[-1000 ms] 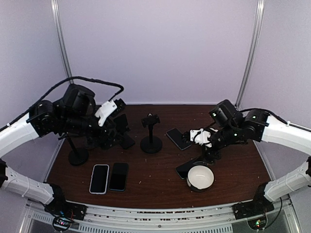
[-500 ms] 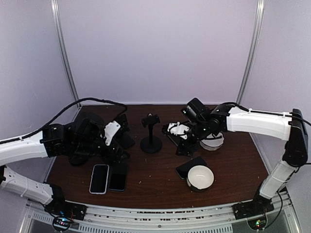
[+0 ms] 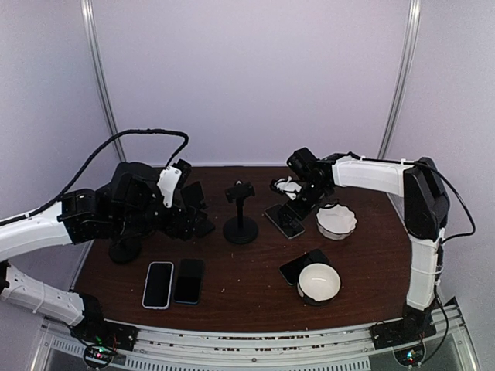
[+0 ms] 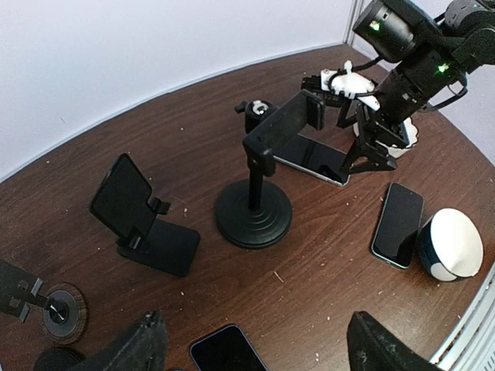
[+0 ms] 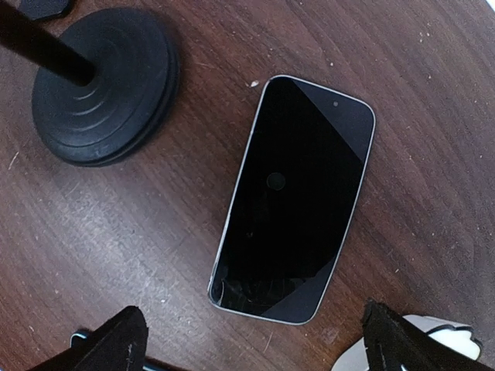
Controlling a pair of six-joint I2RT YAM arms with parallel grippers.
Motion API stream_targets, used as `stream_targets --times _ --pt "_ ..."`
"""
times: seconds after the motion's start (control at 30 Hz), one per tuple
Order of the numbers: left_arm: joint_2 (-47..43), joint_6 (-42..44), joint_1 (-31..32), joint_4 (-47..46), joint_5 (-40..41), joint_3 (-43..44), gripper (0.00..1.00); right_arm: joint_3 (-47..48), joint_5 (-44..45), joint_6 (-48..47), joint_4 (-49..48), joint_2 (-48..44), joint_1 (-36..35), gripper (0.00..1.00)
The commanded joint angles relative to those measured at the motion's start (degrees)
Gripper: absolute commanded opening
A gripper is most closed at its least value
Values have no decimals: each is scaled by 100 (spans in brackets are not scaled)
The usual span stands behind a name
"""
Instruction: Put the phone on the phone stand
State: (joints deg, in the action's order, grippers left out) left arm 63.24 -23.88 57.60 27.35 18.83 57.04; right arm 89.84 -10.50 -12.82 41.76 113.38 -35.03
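Observation:
A black phone [image 5: 294,197] lies flat, screen up, on the brown table; it also shows in the top view [image 3: 284,221] and the left wrist view [image 4: 313,160]. My right gripper [image 5: 259,344] hovers right above it, open and empty, its fingers wider than the phone; in the top view it [image 3: 296,205] is at the phone's far end. The black phone stand [image 3: 240,229] with a round base and a clamp head [image 4: 282,127] stands just left of the phone. My left gripper [image 4: 259,348] is open and empty, above the table left of the stand [image 3: 189,220].
A black folding stand [image 4: 143,224] sits left of the round stand. Two phones [image 3: 158,284] [image 3: 189,280] lie front left, another phone [image 3: 303,266] front right beside a white-lined bowl [image 3: 319,282]. A white bowl [image 3: 336,221] stands right of the right gripper. Another pole stand [image 3: 124,249] is far left.
My right arm has swung from the right side to the far middle, over the phone by the stand. My left arm dipped forward, then drew back.

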Motion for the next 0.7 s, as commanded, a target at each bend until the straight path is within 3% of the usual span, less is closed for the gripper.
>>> stream_targets --times 0.0,0.23,0.67 --pt "-114 -114 10 -384 307 178 85 558 -64 286 496 384 31 100" --pt "-105 -278 -17 -332 681 130 88 1005 107 486 734 928 31 100" --pt "-72 -83 -60 -301 626 74 88 1504 334 791 1008 1590 40 100"
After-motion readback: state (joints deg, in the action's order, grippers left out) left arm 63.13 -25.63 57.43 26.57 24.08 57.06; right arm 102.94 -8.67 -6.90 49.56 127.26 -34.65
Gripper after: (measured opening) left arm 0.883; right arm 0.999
